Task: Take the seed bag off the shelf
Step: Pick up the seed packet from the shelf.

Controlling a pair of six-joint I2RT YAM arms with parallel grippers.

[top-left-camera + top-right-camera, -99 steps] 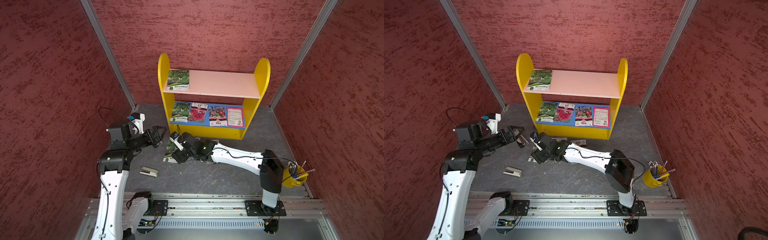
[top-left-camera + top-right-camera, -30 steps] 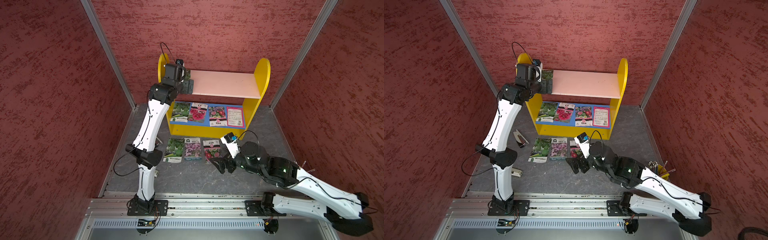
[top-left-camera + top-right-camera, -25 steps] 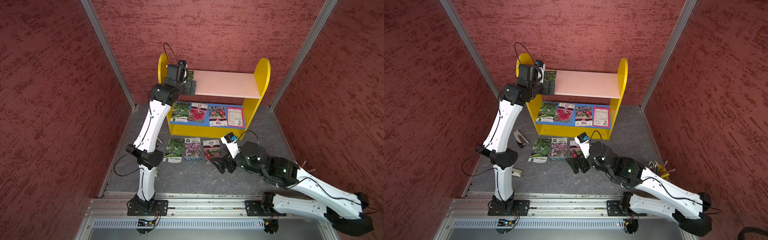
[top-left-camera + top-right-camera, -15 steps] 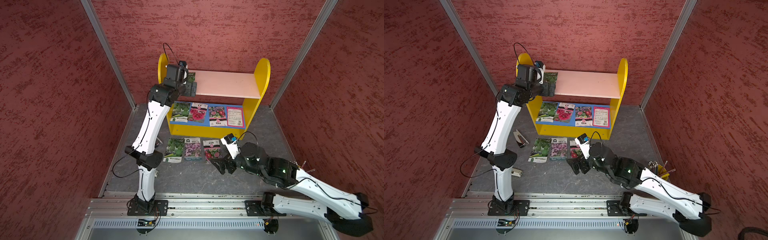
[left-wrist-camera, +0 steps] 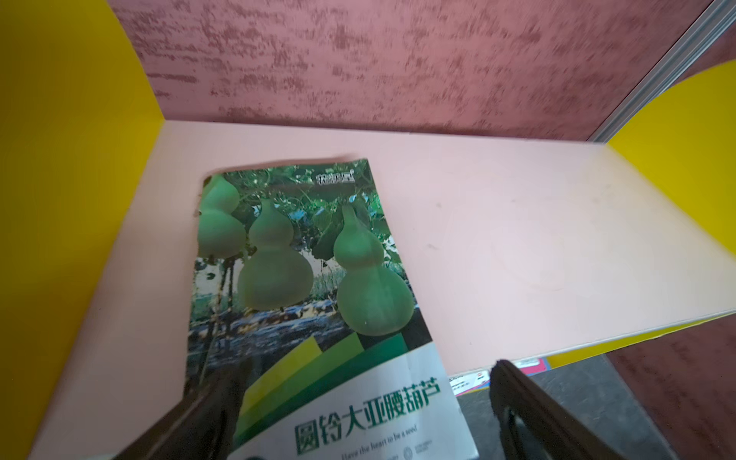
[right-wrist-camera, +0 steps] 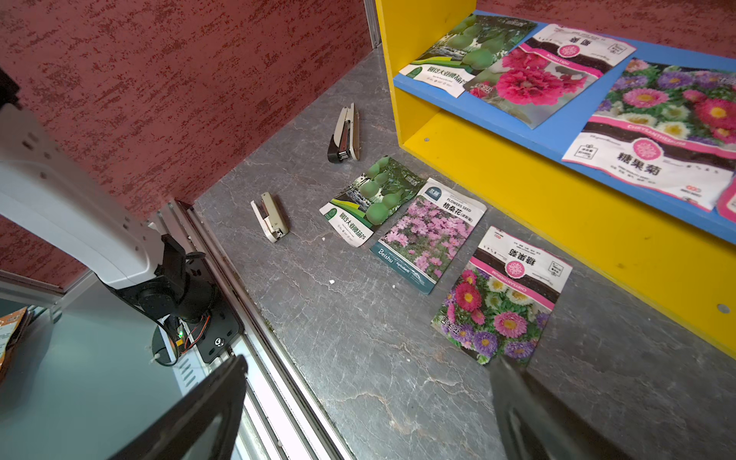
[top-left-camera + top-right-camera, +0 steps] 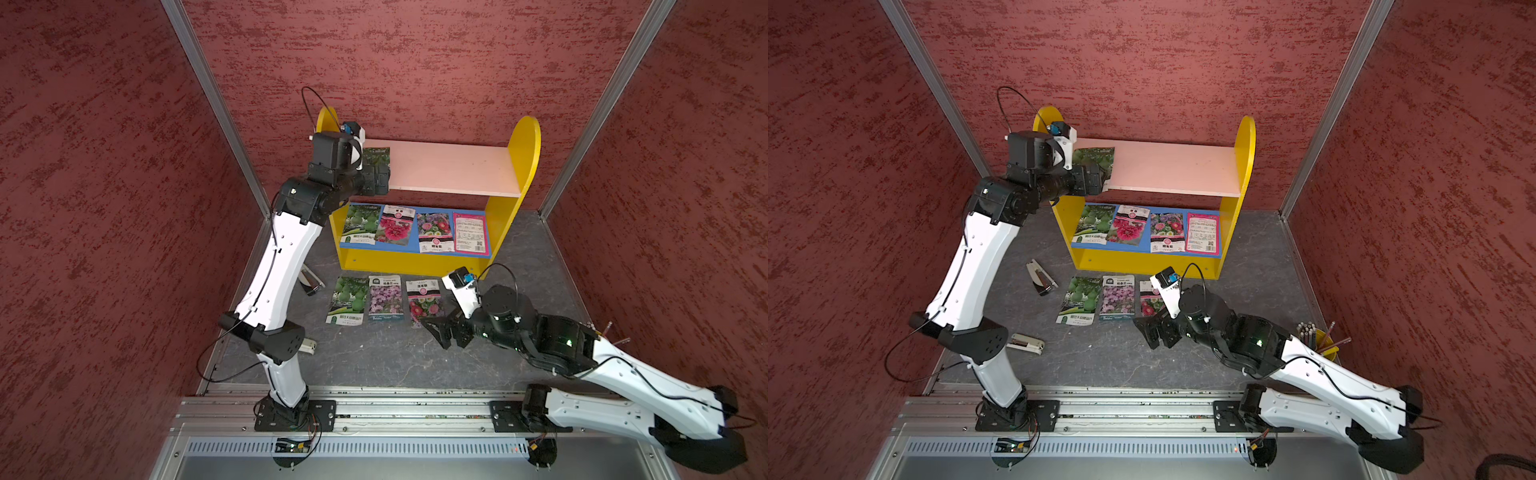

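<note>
Hovering at the seed bag, my left claw gaping and empty — closing, I may just skid it along the shelf, gripping nothing.

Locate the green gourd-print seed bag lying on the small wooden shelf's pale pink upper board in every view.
Top view: green gourd-print seed bag at the pale pink upper board's end, against the round-topped yellow side panel.
Top view: same spot.
Left wrist: fills the picture's middle.
Right wrist: not in it.
Shared landmark: that yellow side panel.
</note>
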